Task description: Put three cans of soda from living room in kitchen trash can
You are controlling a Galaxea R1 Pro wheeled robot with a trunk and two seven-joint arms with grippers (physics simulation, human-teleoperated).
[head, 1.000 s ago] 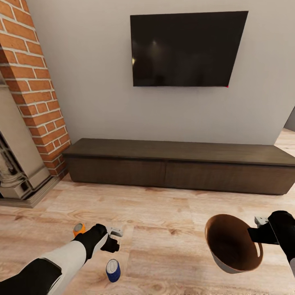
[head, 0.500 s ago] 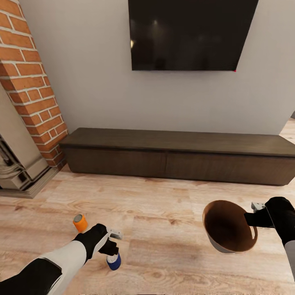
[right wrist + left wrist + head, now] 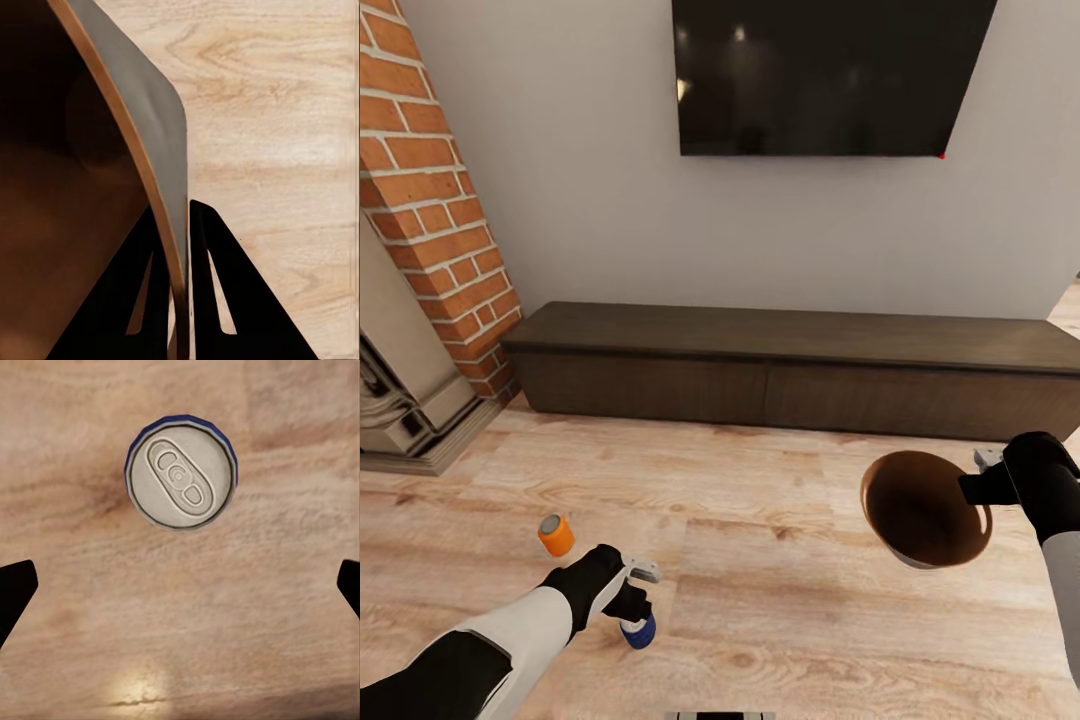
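Head view: wood floor (image 3: 780, 500), brick fireplace (image 3: 430, 220).

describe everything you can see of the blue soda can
The blue soda can is a small cylinder with blue sides and a silver-grey top bearing a pull tab. It stands upright on the light wood plank floor. The left pincer hangs right over it, fingers spread wide and touching nothing. In the head view only its lower blue side peeks out below that pincer.

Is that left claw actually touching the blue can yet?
Apart. The left wrist view shows the blue can standing free on the floor, the open left gripper's fingertips wide of it.
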